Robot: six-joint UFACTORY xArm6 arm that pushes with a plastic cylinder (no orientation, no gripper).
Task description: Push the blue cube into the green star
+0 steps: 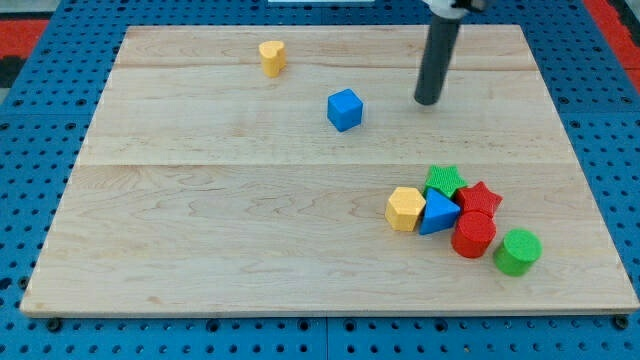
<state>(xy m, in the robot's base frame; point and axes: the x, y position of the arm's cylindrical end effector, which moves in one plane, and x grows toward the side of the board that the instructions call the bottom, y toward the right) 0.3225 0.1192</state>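
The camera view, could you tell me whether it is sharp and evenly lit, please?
Camera view: even, soft light, no glare on the wooden board; the blue cube and green star look sharp with faint shadows; my tip is slightly motion-blurred, while the rod's upper end is cut off at the view's top.

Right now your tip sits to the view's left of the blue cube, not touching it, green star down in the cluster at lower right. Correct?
One thing is off: my tip sits to the view's right of the blue cube, not its left. The camera view shows a clear gap between them. The green star is indeed in the lower-right cluster.
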